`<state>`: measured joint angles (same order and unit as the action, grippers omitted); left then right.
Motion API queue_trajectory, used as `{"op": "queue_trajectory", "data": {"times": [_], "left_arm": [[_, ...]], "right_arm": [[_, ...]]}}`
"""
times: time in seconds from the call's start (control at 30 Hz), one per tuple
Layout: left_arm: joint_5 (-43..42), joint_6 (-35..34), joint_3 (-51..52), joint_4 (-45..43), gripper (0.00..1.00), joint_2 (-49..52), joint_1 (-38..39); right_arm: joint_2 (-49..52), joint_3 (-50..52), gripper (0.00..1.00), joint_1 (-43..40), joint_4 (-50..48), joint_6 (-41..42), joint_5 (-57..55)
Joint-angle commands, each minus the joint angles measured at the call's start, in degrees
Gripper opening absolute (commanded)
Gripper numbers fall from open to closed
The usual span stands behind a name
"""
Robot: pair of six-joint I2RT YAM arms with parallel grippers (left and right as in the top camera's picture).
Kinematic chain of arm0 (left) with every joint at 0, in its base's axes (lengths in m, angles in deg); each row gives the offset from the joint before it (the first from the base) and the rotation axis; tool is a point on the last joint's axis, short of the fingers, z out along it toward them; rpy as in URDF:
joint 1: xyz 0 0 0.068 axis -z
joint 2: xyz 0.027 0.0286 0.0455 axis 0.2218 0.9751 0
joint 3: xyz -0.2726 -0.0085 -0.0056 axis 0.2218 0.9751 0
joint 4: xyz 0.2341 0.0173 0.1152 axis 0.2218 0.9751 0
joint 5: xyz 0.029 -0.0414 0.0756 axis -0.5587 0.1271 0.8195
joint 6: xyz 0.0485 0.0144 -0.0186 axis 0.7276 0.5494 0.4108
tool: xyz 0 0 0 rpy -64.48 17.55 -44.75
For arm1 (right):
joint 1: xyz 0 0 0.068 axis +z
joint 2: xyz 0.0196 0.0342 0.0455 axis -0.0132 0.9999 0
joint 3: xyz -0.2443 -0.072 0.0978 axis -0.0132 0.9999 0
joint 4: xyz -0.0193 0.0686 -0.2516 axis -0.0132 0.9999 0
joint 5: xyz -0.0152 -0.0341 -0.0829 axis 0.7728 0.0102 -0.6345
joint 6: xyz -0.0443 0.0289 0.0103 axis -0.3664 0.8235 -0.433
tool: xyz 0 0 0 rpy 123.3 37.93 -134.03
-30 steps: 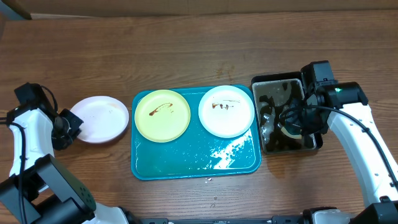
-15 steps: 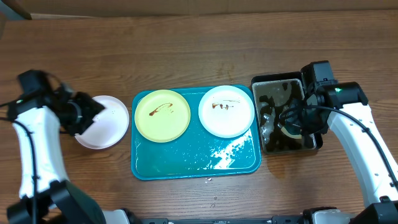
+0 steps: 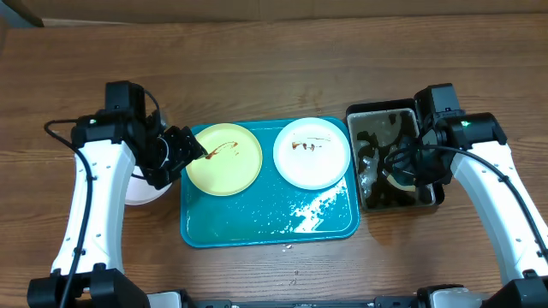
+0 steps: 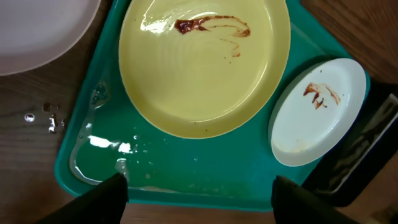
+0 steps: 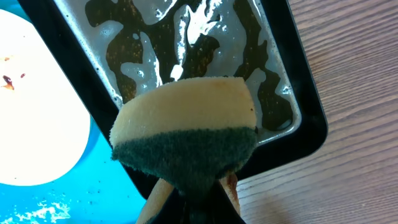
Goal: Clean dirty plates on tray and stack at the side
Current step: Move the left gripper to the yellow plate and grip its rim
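Overhead, the left hand (image 3: 184,162) hangs over the left rim of the teal tray (image 3: 257,229), its fingers (image 4: 106,194) spread apart and holding nothing. On the tray, the pale yellow plate (image 3: 223,158) and a white plate (image 3: 312,152) lie side by side, both smeared brown. Another white plate (image 3: 144,190) sits on the worktop (image 3: 257,68) just left of the tray, partly under the left arm. The right hand (image 3: 401,167) is clamped on a yellow-and-green sponge (image 5: 186,130) above the black water tray (image 3: 381,120).

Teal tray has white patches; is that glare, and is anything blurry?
Overhead: yes, light glinting off wet spots on the tray. Left wrist: same glints; left tool fingertips dark and blurred. Right wrist: sponge sharp, water in black tray glares.
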<state>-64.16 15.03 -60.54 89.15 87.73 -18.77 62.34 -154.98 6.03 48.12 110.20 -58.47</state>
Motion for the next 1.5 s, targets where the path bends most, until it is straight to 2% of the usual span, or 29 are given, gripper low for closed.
{"op": "queue_trajectory", "data": {"times": [0.0,0.23,0.37,0.43,0.6,0.73,0.93,1.07,1.2,1.3,1.47], "left_arm": [[5.44,-10.91,1.97,0.15,0.76,0.37,2.43],[8.87,-19.8,12.0,-4.07,0.8,0.37,10.16],[9.05,-23.58,17.75,-11.23,0.8,0.37,12.39],[9.6,-23.82,19.96,-15.47,0.8,0.37,12.72],[12.46,-27.32,22.88,-20.48,0.8,0.37,12.74],[13.05,-27.41,24.61,-24.72,0.81,0.37,12.76],[14.43,-27.41,26.12,-25.55,0.77,0.37,12.76],[14.49,-27.39,27.96,-26.6,0.71,0.37,12.85],[14.4,-27.39,30.51,-29.57,0.62,0.37,12.85],[14.4,-27.39,31.43,-30.12,0.44,0.37,12.85],[13.99,-27.32,31.5,-29.51,0.24,0.37,12.85]], "right_arm": [[-1.01,0.2,0.04,-0.15,-0.17,-0.22,-0.39],[-1.01,0.2,0.04,-0.15,0.0,-0.22,-0.39],[-1.01,0.2,0.04,-0.15,0.0,-0.22,-0.39],[-1.01,0.2,0.04,-0.15,0.02,-0.22,-0.39],[-1.01,0.2,0.04,-0.15,0.24,-0.22,-0.39],[-1.01,0.2,0.04,-0.15,0.46,-0.22,-0.39],[-1.01,0.2,0.04,-0.15,0.48,-0.22,-0.37],[-1.01,0.2,0.04,-0.15,0.48,-0.22,-0.37],[-1.01,0.2,0.04,-0.15,0.68,-0.22,-0.37],[-1.01,0.2,0.04,-0.15,0.92,-0.22,-0.37],[-1.01,0.2,0.04,-0.15,1.11,-0.22,-0.37]]}}
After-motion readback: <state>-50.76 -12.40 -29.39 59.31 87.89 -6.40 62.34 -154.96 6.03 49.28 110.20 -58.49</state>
